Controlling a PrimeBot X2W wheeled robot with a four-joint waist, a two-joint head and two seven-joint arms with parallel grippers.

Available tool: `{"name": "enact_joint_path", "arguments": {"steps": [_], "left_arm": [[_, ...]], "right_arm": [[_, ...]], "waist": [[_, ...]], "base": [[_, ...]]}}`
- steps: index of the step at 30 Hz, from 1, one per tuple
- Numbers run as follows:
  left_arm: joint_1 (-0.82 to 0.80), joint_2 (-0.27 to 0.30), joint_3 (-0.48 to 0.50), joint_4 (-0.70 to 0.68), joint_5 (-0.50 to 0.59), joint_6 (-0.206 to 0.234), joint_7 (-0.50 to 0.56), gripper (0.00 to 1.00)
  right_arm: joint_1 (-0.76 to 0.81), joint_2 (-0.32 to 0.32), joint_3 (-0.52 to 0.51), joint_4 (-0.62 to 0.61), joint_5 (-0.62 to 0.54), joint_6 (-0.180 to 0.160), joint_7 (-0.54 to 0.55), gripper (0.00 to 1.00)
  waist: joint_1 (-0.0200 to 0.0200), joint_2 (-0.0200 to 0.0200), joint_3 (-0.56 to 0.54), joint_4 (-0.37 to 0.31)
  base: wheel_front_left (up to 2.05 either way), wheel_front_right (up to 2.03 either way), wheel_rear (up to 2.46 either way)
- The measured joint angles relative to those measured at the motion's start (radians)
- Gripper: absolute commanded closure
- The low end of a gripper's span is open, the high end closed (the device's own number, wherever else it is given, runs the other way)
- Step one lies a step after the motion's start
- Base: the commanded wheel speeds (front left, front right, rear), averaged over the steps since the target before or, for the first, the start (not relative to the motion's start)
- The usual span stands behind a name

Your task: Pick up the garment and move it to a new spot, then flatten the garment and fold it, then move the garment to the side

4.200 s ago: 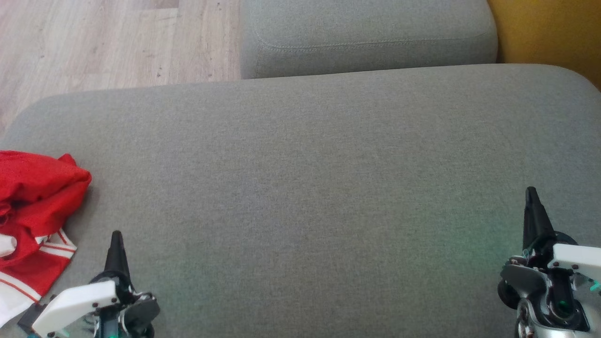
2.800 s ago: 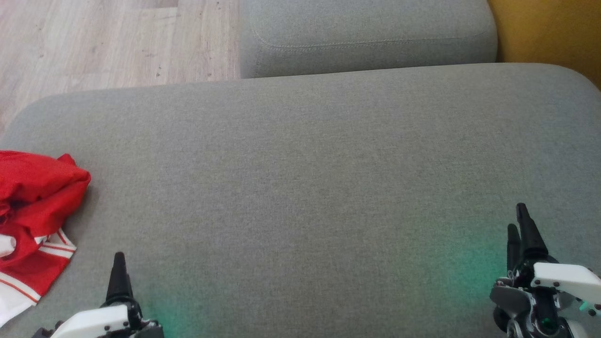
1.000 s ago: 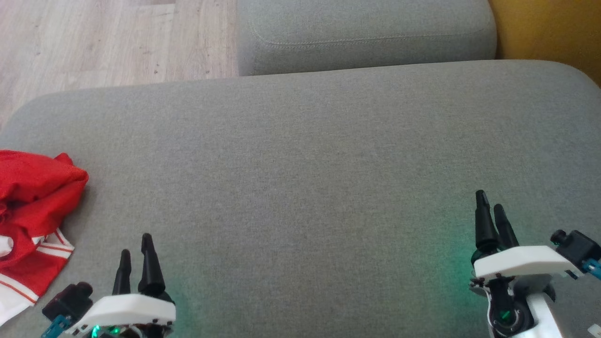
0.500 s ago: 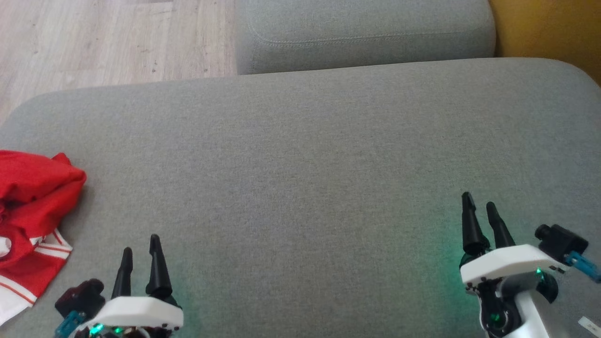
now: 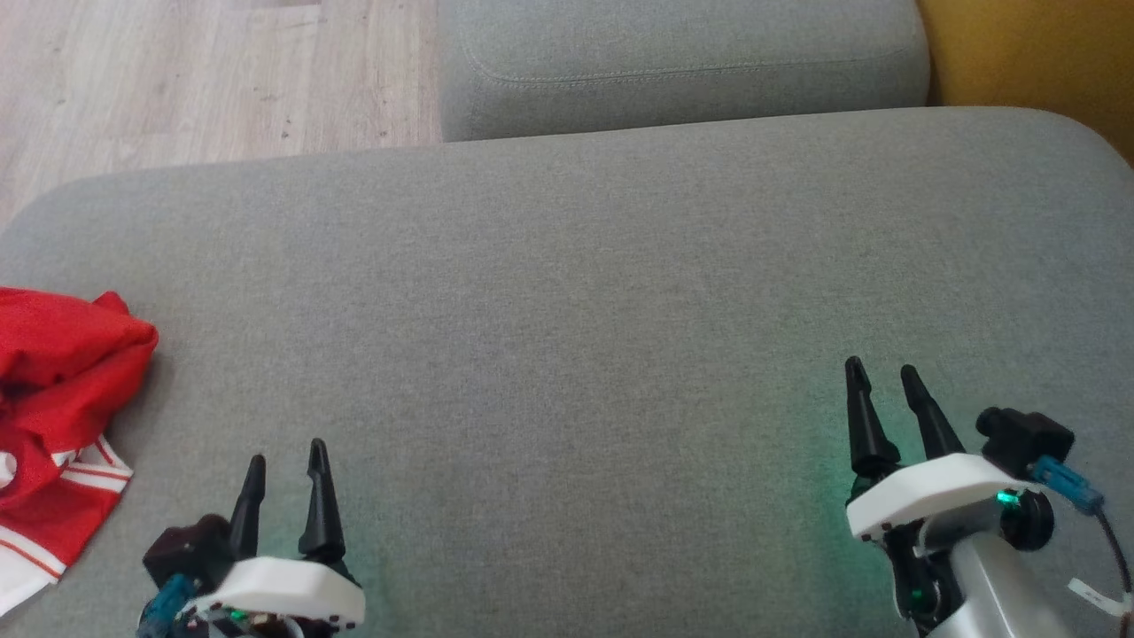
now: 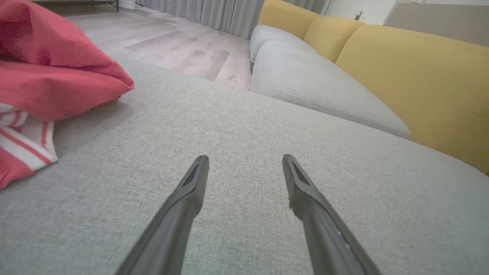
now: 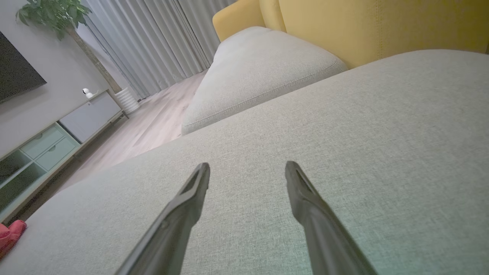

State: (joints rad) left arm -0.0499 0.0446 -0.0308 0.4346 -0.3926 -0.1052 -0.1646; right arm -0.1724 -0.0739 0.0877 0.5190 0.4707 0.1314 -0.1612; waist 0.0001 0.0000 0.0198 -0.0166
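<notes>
The red clothing point(image 5: 62, 372) w/ white stripes lies bunched up at the far left of the gray couch point(image 5: 567, 292), near the L gripper point(image 5: 287, 451), which is wide open w/ nothing in it, same as the R gripper point(image 5: 882, 366).

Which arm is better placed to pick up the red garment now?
Left. The left tool, open, is near the garment at the left edge of the cushion; the right tool is far across it.
</notes>
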Motion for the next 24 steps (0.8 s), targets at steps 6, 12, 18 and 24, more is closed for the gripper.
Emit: {"name": "enact_joint_path", "arguments": {"steps": [6, 12, 18, 24], "left_arm": [[-0.007, 0.002, -0.002, 0.012, 0.086, 0.002, -0.019, 0.0], [-0.007, 0.002, -0.004, 0.017, 0.158, 0.008, -0.039, 0.0], [-0.007, 0.002, -0.008, 0.029, 0.236, 0.01, -0.054, 0.0], [-0.007, 0.003, -0.009, 0.043, 0.308, 0.015, -0.071, 0.0]], "right_arm": [[-0.002, -0.001, 0.007, 0.023, -0.088, 0.0, -0.023, 0.0], [-0.004, -0.001, 0.015, 0.044, -0.163, 0.0, -0.042, 0.0], [-0.011, -0.002, 0.029, 0.062, -0.235, 0.0, -0.055, 0.0], [-0.027, -0.003, 0.038, 0.078, -0.306, 0.0, -0.077, 0.0]], "waist": [[0.0, 0.0, -0.003, -0.004], [0.0, 0.0, -0.004, -0.005], [0.0, 0.0, -0.006, -0.007], [-0.0001, 0.0, -0.007, -0.011]], "base": [[0.0, 0.0, 0.0], [0.0, 0.0, 0.0], [0.0, 0.0, 0.0], [0.0, 0.0, 0.0]]}}
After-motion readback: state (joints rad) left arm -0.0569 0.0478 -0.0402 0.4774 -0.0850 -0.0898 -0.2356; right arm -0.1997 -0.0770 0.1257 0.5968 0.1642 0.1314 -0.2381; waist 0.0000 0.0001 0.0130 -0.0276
